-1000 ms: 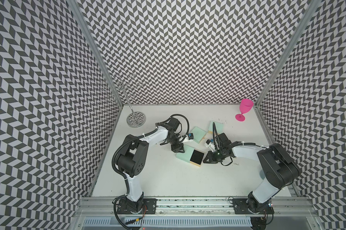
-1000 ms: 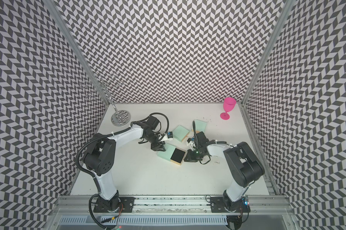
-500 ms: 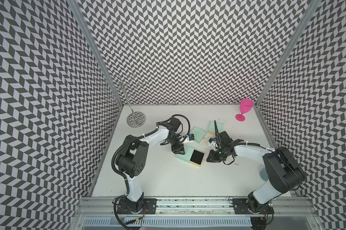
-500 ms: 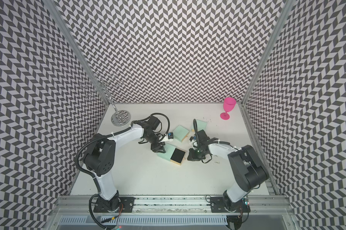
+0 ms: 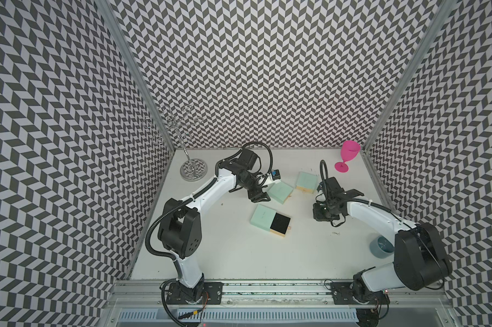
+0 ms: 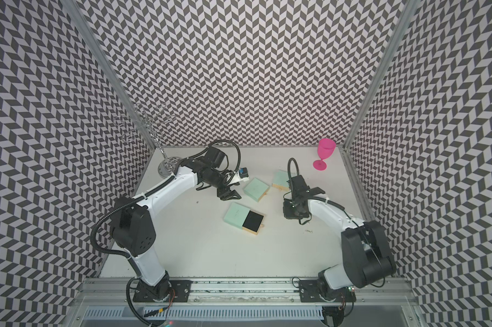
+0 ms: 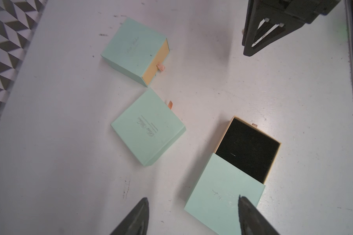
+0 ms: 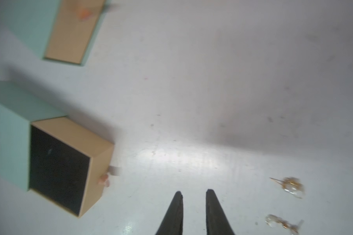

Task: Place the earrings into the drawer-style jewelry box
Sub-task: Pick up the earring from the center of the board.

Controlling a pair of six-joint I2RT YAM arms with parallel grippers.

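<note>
The drawer-style jewelry box (image 5: 263, 217) lies mid-table, a mint sleeve with its black-lined drawer (image 7: 246, 146) pulled out; the drawer (image 8: 57, 162) holds nothing I can make out. Two earrings (image 8: 291, 186) (image 8: 281, 222) lie on the bare table beside my right gripper (image 8: 194, 192), whose fingers stand a narrow gap apart with nothing between them. One earring (image 5: 336, 233) shows as a tiny glint in both top views. My left gripper (image 7: 193, 199) is open wide above the sleeve's far corner, holding nothing.
Two closed mint boxes (image 5: 280, 192) (image 5: 306, 182) lie behind the open one. A chrome wire stand (image 5: 192, 170) is at the back left, a pink goblet (image 5: 348, 155) at the back right, a grey-blue cup (image 5: 381, 246) by the right arm's base.
My right gripper has drawn away from the drawer's end toward the right, its fingers parting a little. My left gripper has opened wider and backed off the sleeve.
</note>
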